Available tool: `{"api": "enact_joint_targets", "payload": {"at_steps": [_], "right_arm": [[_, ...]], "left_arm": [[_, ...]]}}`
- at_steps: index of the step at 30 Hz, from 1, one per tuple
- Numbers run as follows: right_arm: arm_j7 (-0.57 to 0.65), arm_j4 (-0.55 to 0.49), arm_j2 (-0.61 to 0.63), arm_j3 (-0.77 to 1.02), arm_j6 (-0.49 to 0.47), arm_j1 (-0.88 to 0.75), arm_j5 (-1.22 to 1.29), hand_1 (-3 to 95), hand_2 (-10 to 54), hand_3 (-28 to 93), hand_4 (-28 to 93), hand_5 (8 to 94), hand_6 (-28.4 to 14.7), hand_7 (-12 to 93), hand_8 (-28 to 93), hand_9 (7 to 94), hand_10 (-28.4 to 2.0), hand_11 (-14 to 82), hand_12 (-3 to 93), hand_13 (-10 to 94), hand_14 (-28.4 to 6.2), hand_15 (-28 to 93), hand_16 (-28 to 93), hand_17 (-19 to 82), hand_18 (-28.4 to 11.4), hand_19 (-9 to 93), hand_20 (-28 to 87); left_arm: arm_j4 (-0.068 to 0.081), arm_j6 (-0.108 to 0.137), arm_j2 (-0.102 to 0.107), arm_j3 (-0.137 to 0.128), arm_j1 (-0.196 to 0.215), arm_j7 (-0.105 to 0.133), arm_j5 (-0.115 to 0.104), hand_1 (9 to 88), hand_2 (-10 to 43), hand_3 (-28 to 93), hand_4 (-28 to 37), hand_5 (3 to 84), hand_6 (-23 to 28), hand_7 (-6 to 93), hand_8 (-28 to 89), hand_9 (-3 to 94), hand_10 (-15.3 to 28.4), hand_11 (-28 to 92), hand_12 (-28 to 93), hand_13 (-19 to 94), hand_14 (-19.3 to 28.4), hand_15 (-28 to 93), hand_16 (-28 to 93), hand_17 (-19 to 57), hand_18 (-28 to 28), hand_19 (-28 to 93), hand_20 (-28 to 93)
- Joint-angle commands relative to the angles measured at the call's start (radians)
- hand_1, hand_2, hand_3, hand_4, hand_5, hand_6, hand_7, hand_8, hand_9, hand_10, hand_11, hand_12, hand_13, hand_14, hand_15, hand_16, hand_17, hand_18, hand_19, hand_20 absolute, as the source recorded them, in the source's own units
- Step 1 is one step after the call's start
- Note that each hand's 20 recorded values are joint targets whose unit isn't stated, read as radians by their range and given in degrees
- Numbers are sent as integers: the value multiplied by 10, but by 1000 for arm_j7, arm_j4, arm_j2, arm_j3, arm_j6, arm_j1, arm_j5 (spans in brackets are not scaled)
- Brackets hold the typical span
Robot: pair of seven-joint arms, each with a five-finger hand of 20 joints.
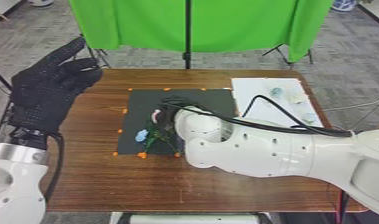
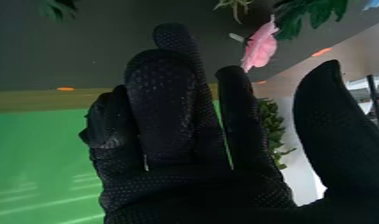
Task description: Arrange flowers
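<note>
Flowers [image 1: 142,135] on mat [image 1: 143,102] (on table [image 1: 105,182]).

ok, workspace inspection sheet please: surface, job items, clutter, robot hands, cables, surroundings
Surface: brown wooden table; dark mat in the middle, white sheet to its right.
Job items: blue flower, pink flower and green leaves on the mat; pale blue flower on the sheet.
Clutter: small orange bits along the mat's edges.
Robot hands: left robot hand raised at the table's left side, open; right robot hand over the mat, open, holding nothing.
Cables: black cables along the right arm.
Surroundings: green curtain behind the table, gray floor.
</note>
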Motion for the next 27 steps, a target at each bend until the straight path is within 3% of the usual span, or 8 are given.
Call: {"api": "enact_joint_targets", "payload": {"at_steps": [1, 5, 9, 13, 16, 21, 25, 27], "right_arm": [[-13, -18, 8, 22, 37, -4, -19, 203, 95, 786, -234, 421, 11, 115, -124, 663, -180, 200, 148, 711, -117, 756, 160, 407, -233, 932, 329], [-20, -25, 24, 47, 46, -15, -36, 202, 98, 788, -233, 400, 6, 113, -122, 662, -178, 202, 147, 711, -118, 756, 159, 409, -233, 932, 328], [-25, -15, 35, 49, 56, 5, -24, 200, 98, 790, -233, 370, 4, 111, -120, 658, -179, 201, 145, 712, -118, 756, 159, 409, -232, 932, 329], [-38, -18, 44, 74, 55, -6, -30, 199, 99, 791, -232, 363, 3, 110, -118, 656, -180, 202, 145, 710, -118, 756, 158, 410, -232, 932, 330], [-45, -55, 76, 116, 65, -22, -30, 199, 100, 791, -232, 362, 4, 111, -117, 655, -180, 201, 144, 710, -118, 756, 159, 410, -232, 932, 329], [-62, -150, 178, 215, 129, -79, -83, 200, 102, 789, -232, 380, -3, 112, -118, 654, -181, 200, 142, 707, -120, 747, 156, 404, -233, 932, 309], [-17, -218, 273, 313, 199, -163, -157, 205, 101, 786, -230, 413, -13, 115, -116, 652, -181, 198, 142, 697, -126, 702, 139, 390, -233, 930, 202], [31, -242, 303, 399, 188, -238, -224, 210, 102, 779, -231, 420, -22, 113, -115, 643, -184, 193, 139, 696, -130, 683, 132, 390, -232, 931, 163]], "left_arm": [[-1, 5, -16, -10, 41, -12, 2, 231, 80, 791, -226, 380, 100, 148, -101, 359, 222, 346, 120, 271, 284, 623, -127, -49, 250, 631, 243], [-5, 21, -25, -10, 59, -10, -2, 231, 80, 791, -226, 380, 99, 149, -101, 359, 222, 347, 120, 271, 284, 624, -127, -49, 250, 631, 243], [-6, 26, -20, -1, 62, 5, -3, 231, 80, 791, -226, 381, 100, 149, -101, 359, 222, 346, 120, 271, 284, 624, -127, -49, 250, 631, 243], [-8, 32, -31, 5, 66, -4, 0, 231, 80, 791, -225, 381, 100, 149, -101, 360, 223, 346, 120, 270, 284, 623, -127, -49, 250, 631, 243], [-12, 47, -32, 11, 77, 10, -7, 232, 80, 791, -226, 381, 100, 149, -102, 359, 223, 346, 120, 271, 284, 623, -127, -49, 250, 631, 243], [-26, 58, -37, -26, 132, 31, -14, 232, 79, 792, -226, 381, 100, 149, -101, 359, 222, 347, 121, 270, 284, 623, -127, -48, 249, 631, 243], [-35, 63, -52, -65, 183, 51, -19, 231, 79, 791, -225, 381, 100, 148, -101, 360, 222, 346, 120, 270, 284, 623, -126, -48, 249, 631, 243], [-36, 57, -61, -89, 214, 62, -24, 229, 79, 789, -227, 380, 100, 147, -101, 359, 221, 346, 120, 270, 284, 624, -126, -48, 249, 631, 243]]}}
